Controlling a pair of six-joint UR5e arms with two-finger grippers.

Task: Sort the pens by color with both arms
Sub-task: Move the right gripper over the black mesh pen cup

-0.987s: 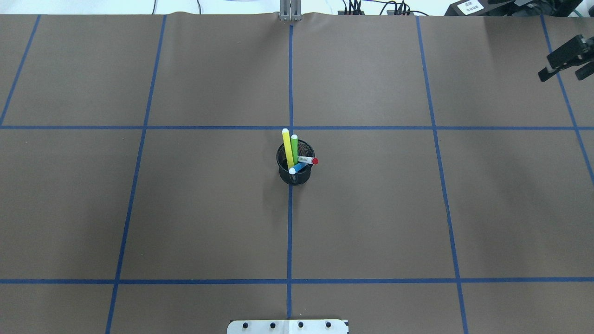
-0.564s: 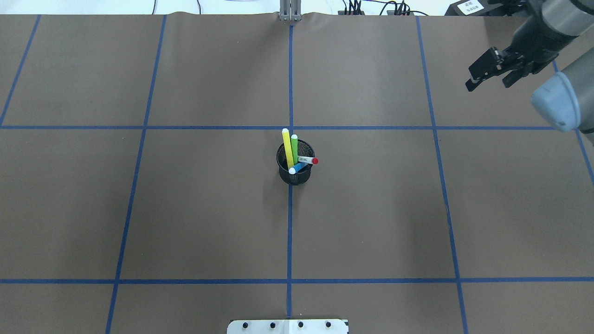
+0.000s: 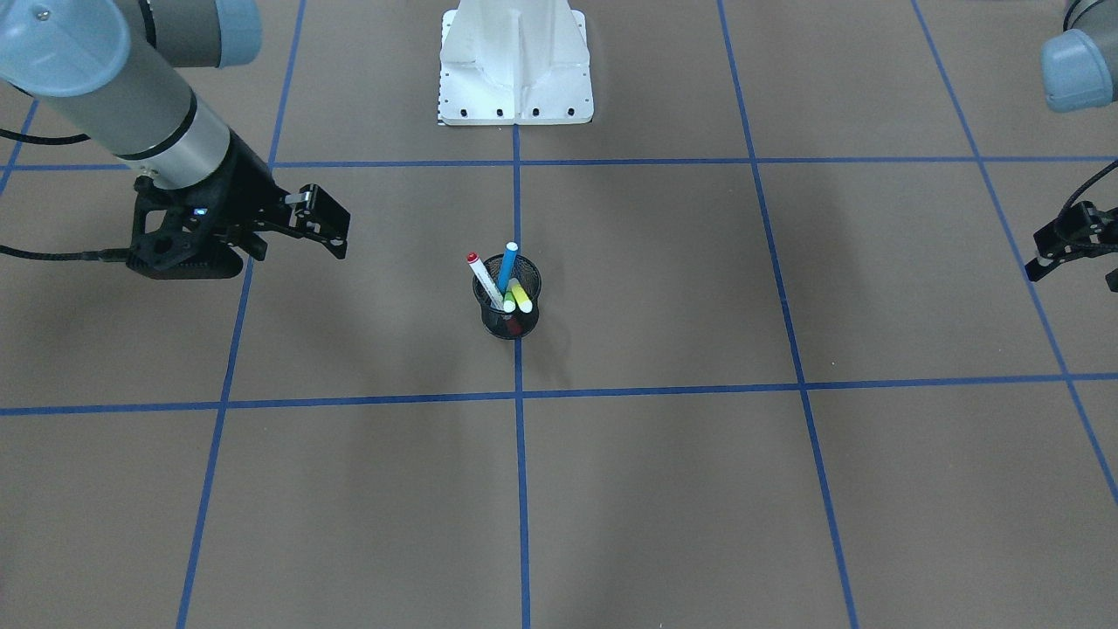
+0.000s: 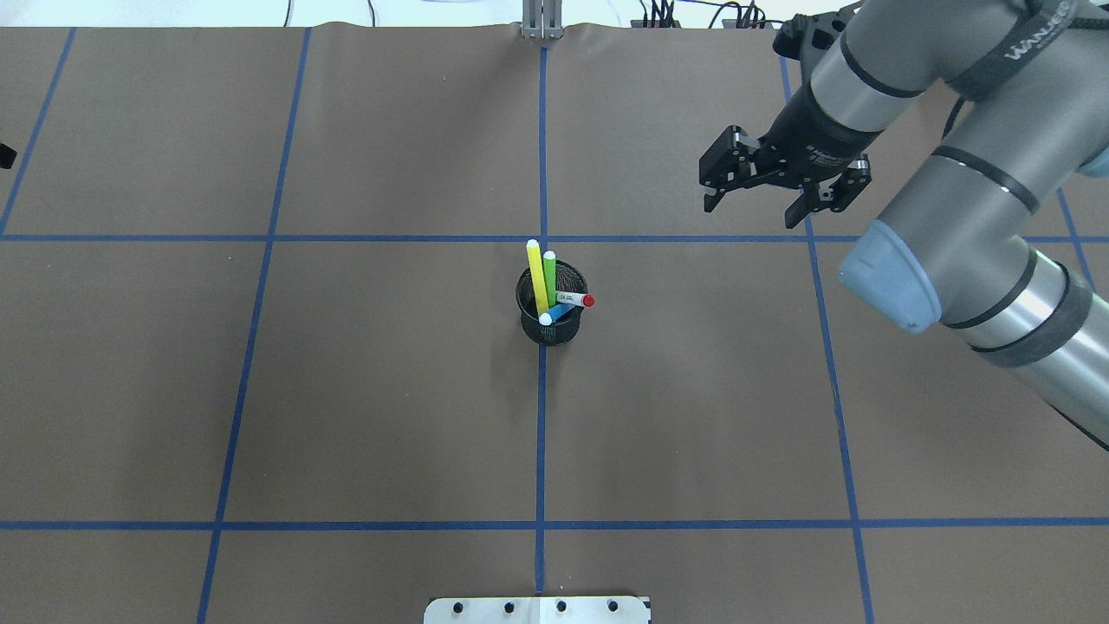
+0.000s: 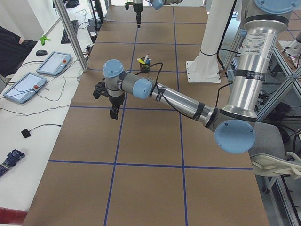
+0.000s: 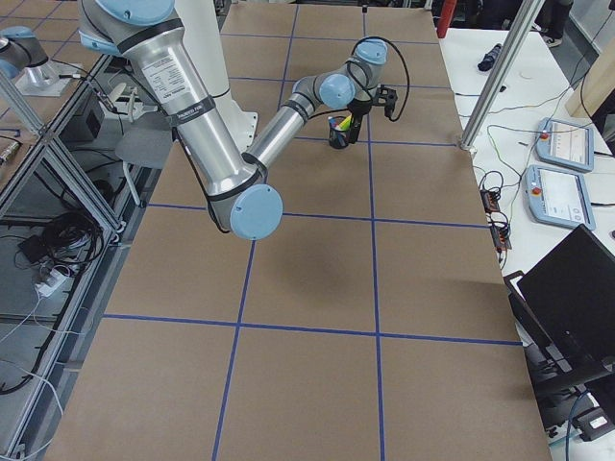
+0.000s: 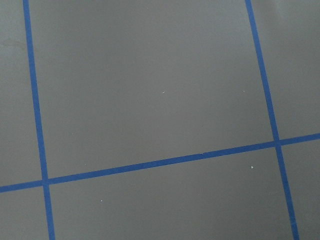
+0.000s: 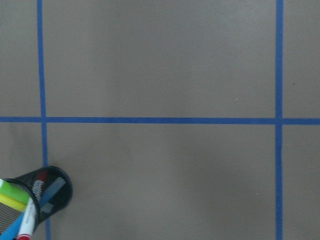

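Nearest the robot, the white pedestal base [image 4: 537, 609] sits at the edge of the brown table [image 4: 346, 416], which is marked into squares by blue tape lines [image 4: 260, 525]. Farther out, on the central line and just short of a crossing, stands the black mesh cup [image 4: 552, 331], and all four pens are in it. The blue pen [image 4: 557, 312] leans back toward the robot. The white pen with the red cap [image 4: 579, 300] tips to the robot's right. The yellow pen [image 4: 538, 277] and green pen [image 4: 549, 276] lie side by side and slant toward the far side. Beyond the cup and well apart from it, the right arm [image 4: 953, 199] reaches in. The right gripper [image 4: 750, 215] hangs above the table near the next tape crossing, its jaws spread and empty. Its wrist camera catches the cup only in the lower left corner. At about the same depth on the opposite side, the left gripper [image 3: 1074, 275] hovers over the table's left margin. It is cropped by the frame, its fingers seem parted, and it carries nothing. Its wrist view shows only bare table and tape.
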